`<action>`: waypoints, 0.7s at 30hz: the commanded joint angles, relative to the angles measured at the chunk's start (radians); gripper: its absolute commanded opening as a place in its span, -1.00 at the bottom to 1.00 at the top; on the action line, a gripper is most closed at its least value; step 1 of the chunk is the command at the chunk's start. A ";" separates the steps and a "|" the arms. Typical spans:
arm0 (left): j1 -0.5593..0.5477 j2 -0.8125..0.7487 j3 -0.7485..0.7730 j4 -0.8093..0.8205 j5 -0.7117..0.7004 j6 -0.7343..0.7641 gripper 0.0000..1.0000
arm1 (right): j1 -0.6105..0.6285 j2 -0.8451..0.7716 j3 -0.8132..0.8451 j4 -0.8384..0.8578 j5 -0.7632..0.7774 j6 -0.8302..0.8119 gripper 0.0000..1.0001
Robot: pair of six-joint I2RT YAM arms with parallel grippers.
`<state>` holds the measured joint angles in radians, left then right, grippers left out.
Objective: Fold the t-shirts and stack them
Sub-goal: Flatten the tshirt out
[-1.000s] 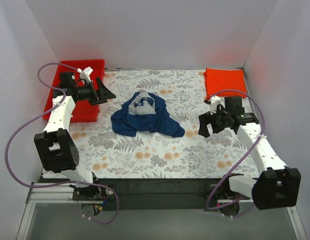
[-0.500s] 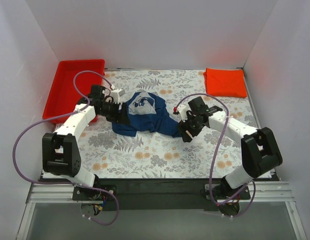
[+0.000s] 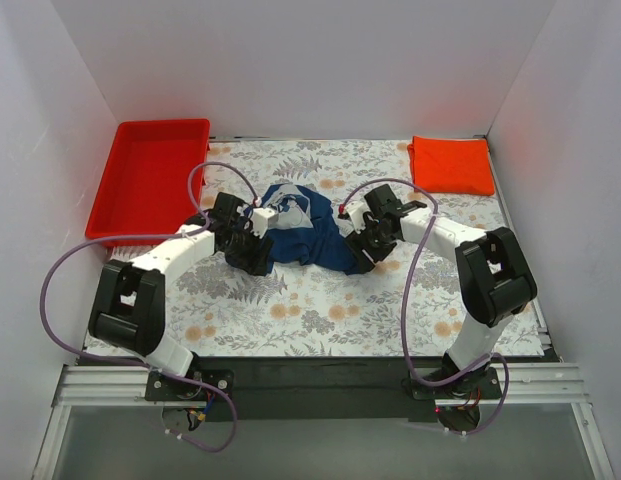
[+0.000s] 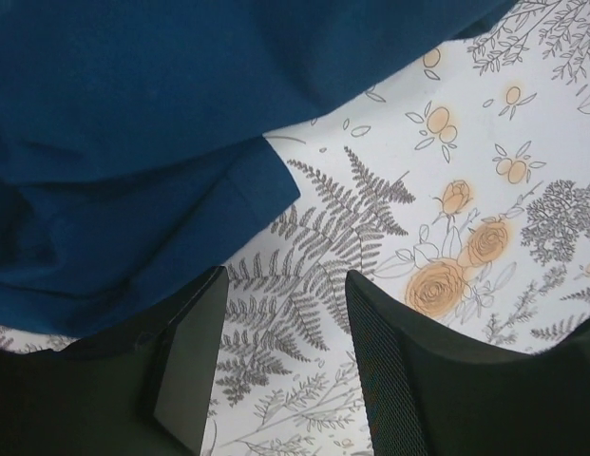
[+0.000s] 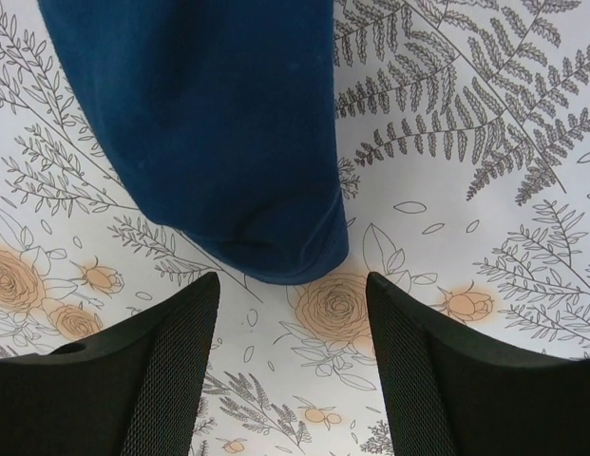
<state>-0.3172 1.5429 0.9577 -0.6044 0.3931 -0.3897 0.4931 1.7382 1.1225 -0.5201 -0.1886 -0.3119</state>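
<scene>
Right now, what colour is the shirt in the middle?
Navy blue shirt with a white print, best seen from the top view.

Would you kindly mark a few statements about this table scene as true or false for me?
1. The navy shirt lies crumpled in the middle of the table. True.
2. The orange-red shirt is stacked on the navy shirt. False: it lies folded at the far right corner, apart from the navy shirt.
3. The left claw and the right claw are both open and grip nothing. True.
4. The left claw is above the red tray. False: it is at the navy shirt's near left edge, and the tray stands apart at the far left.
</scene>
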 commanded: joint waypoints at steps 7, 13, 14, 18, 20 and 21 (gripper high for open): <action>-0.100 0.081 -0.014 0.144 -0.146 0.045 0.16 | 0.004 0.060 0.086 0.000 -0.020 0.027 -0.21; -0.103 0.152 -0.033 0.212 -0.232 0.072 -0.09 | 0.001 0.005 0.082 -0.031 -0.046 0.019 -0.97; -0.106 0.161 -0.036 0.213 -0.241 0.080 -0.20 | -0.002 -0.015 0.080 -0.035 -0.048 0.014 -0.97; -0.105 0.132 -0.059 0.183 -0.255 0.088 -0.92 | -0.022 -0.077 0.063 -0.064 -0.052 -0.004 -0.97; -0.103 0.097 -0.057 0.158 -0.247 0.063 -1.00 | -0.044 -0.116 0.057 -0.073 -0.052 -0.021 -0.97; -0.088 0.059 -0.028 0.102 -0.226 0.054 -1.00 | -0.053 -0.130 0.056 -0.092 -0.052 -0.029 -0.97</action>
<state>-0.4183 1.6623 0.9348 -0.4042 0.1646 -0.3222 0.4713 1.6924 1.1706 -0.5720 -0.2207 -0.3054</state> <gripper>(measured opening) 0.013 0.031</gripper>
